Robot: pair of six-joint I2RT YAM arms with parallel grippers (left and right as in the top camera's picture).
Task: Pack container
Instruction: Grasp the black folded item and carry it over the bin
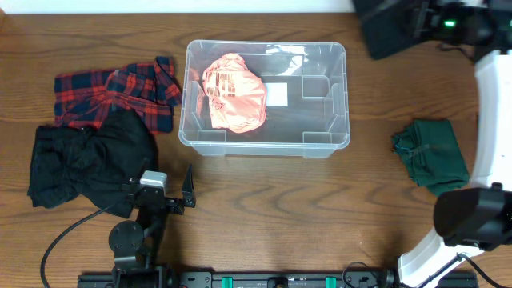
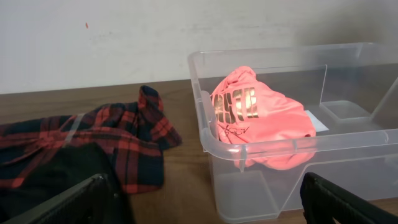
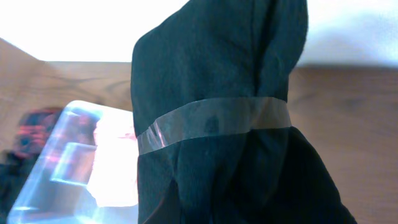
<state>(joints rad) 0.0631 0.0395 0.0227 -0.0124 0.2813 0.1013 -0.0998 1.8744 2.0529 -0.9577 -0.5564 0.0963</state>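
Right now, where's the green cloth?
Overhead view: the green cloth lies bunched on the right side of the table, to the right of the clear bin and not touching it.

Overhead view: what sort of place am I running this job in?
Most likely a robotics lab or data-collection bench, not a home: a wooden table by a plain white wall, a cabled arm base at its edge, and a plaid shirt and other clothes laid beside a clear container.

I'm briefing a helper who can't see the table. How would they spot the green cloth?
Find the clear bin mid-table, then look right of it. The green cloth lies alone there; the plaid shirt and black clothes lie left.
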